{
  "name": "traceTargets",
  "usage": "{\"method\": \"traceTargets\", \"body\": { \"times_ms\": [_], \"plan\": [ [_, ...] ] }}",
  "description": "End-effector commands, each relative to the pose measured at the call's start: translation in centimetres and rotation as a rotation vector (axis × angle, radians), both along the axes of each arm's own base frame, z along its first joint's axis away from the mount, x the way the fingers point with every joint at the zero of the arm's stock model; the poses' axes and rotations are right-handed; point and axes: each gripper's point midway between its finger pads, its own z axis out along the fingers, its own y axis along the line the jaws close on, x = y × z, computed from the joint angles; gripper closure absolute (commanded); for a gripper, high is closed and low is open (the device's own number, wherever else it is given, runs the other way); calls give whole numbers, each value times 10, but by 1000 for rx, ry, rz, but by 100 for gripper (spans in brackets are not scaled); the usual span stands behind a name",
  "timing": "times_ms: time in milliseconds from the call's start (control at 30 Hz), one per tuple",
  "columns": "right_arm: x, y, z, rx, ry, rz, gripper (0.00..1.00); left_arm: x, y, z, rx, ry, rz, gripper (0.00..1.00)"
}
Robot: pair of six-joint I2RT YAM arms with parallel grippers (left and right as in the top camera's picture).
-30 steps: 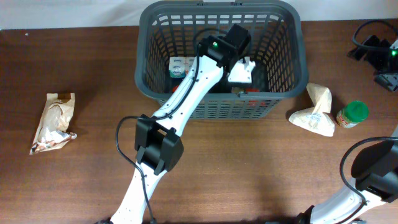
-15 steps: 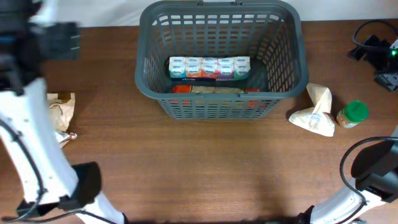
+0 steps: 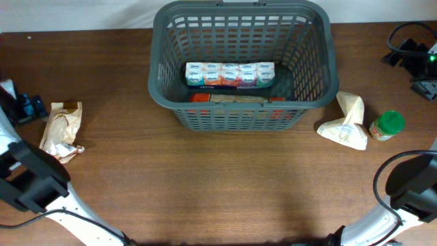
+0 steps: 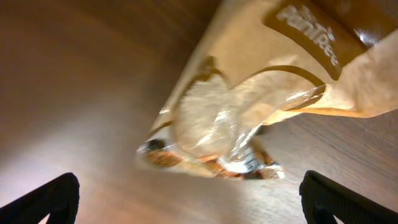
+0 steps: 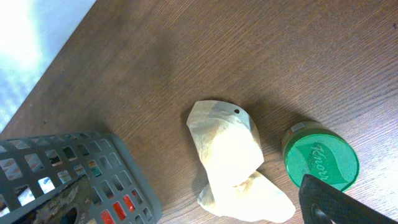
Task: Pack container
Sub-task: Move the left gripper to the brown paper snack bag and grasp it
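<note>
table [image 3: 225,184]: dark brown wood with the grain running left to right, fills pretty much the whole overhead view
finish: kinda satin, bare wood, and the grain lines are super easy to see in the right wrist view
back edge: straight, sits right near the top of the overhead view
behind the table: pale strip [image 3: 75,15], white-ish, honestly can't tell if it's wall or a sheet
right wrist corner: blown-out bluish-white pale area [image 5: 22,37] past the table edge, top left, no detail in it at all
light: soft and coming from above, shadows on the wood are short and fuzzy
glare: warm bright patch [image 4: 37,165] on the wood, lower left of the left wrist view
</note>
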Motion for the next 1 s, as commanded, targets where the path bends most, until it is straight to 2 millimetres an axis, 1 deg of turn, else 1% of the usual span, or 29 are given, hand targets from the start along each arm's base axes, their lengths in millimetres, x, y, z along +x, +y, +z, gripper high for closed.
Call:
{"method": "traceTargets", "body": {
  "times_ms": [0,100,200,267,367,433,467,500,600,633,667,733,767,800,833,867,967],
  "plan": [
    [-1,0,9,-15,-17,-1,1,11,-24,-51,-225,-16,-83,0],
    [-1,-1,9,-15,-18,-1,1,11,-30,-64,-249,17,-122,0],
    [-1,-1,9,-15,-18,-1,1,12,-35,-74,-267,37,-203,16],
    [-1,-1,9,-15,-18,-1,1,11,-36,-81,-281,51,-216,20],
    [-1,0,9,-15,-17,-1,1,6,-34,-98,-291,97,-213,19],
    [-1,0,9,-15,-17,-1,1,3,-34,-111,-303,129,-211,16],
    [-1,-1,9,-15,-18,-1,1,0,-35,-117,-310,144,-210,5],
    [-1,-1,9,-15,-18,-1,1,-4,-34,-125,-309,175,-205,1],
    [-1,0,9,-15,-18,0,1,-10,-32,-140,-301,211,-188,0],
    [-1,0,9,-15,-17,-1,1,-11,-31,-141,-297,216,-187,5],
    [-1,-1,9,-15,-18,-1,1,-14,-24,-142,-256,241,-168,22],
    [-1,0,9,-15,-17,-1,1,-20,-15,-143,-199,280,-125,28],
    [-1,0,9,-15,-17,-1,1,-21,-15,-143,-199,283,-124,34],
    [-1,-1,9,-15,-18,-1,1,-23,-17,-145,-205,290,-123,57],
    [-1,-1,9,-15,-18,-1,1,-25,-18,-147,-209,296,-120,94],
    [-1,-1,9,-15,-18,-1,1,-25,-18,-148,-209,298,-108,98],
    [-1,0,9,-15,-17,-1,1,-29,-23,-153,-213,312,-68,98]
  ]
}}
